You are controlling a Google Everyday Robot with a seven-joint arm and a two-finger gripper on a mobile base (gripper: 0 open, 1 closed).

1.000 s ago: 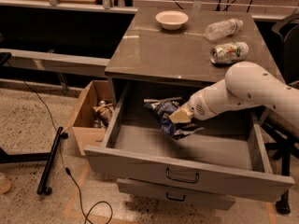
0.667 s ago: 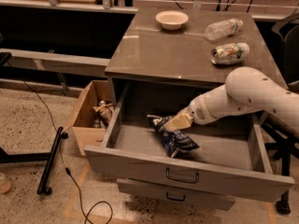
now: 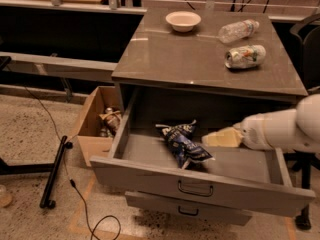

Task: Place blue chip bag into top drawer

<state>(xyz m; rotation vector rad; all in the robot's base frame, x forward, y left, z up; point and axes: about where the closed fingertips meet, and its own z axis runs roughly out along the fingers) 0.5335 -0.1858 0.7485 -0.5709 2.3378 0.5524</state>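
Note:
The blue chip bag [image 3: 182, 144] lies crumpled on the floor of the top drawer [image 3: 150, 173], left of its middle. The drawer is pulled wide open and has a dark wire handle [image 3: 195, 189] on its front. My gripper [image 3: 220, 138] is inside the drawer at the end of the white arm [image 3: 285, 130], just right of the bag. It is level with the bag's top and no longer holds it.
A white bowl [image 3: 183, 20], a clear plastic bottle [image 3: 239, 30] and a crushed can [image 3: 244, 55] lie on the cabinet top [image 3: 175, 59]. A narrower lower drawer [image 3: 185, 209] juts out slightly. An open cardboard box [image 3: 92, 129] and a black stand [image 3: 54, 171] sit to the left.
The bag left my gripper and now rests on the drawer floor. My gripper and arm have drawn back to the right, away from the bag.

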